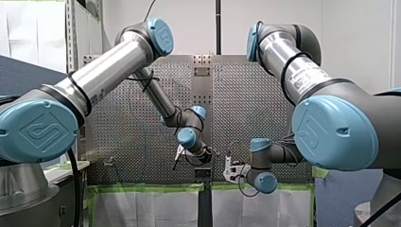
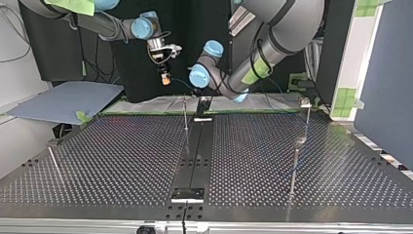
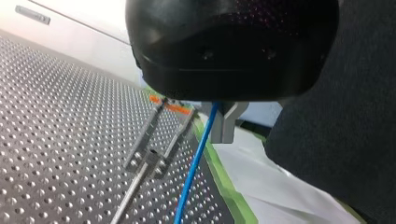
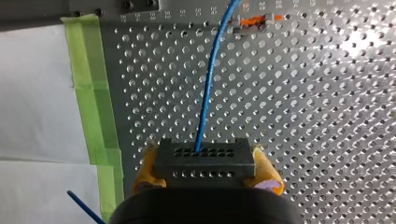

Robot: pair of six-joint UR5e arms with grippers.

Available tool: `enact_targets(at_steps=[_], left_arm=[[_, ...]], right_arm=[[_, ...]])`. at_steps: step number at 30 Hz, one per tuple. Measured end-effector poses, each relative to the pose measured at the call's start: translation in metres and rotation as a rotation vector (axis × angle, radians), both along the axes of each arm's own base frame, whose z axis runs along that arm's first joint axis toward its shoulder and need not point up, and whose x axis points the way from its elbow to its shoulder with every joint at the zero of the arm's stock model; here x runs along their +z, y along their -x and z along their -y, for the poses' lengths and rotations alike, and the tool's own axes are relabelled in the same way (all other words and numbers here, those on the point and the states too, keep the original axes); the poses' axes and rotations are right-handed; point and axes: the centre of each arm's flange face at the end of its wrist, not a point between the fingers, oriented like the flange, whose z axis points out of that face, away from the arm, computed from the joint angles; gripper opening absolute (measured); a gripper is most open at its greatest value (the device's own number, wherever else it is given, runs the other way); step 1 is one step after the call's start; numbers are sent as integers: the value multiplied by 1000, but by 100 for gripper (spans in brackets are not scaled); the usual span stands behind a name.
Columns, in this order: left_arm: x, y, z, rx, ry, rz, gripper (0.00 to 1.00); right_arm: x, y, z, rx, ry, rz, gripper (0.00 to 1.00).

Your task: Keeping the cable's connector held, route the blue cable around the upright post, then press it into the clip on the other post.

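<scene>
Seeing 1 perforated grey metal table (image 2: pixel 122 161), 1 white wall (image 1: pixel 359 42), at least 2 thin steel posts (image 2: pixel 185 119), 1 blue cable (image 4: pixel 208 93). Pinching 1 black block connector (image 4: pixel 204 156) with my right gripper (image 4: pixel 205 167); failing to tell my left gripper's (image 3: pixel 219 116) grip.

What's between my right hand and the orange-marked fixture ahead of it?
Right wrist view: only the blue cable, running from the black connector in the right hand toward the orange-marked fixture, above perforated table.
</scene>
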Motion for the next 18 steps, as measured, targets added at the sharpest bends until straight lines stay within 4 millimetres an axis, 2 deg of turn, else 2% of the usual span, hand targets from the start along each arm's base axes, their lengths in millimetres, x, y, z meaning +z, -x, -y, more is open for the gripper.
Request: enact_targets(at_steps=[5, 18], left_arm=[[-6, -4, 2, 44, 37, 26, 0], [-1, -24, 1, 118, 116, 137, 0]], right_arm=[[2, -2, 7, -3, -1, -7, 0], [10, 0, 36, -25, 25, 4, 0]])
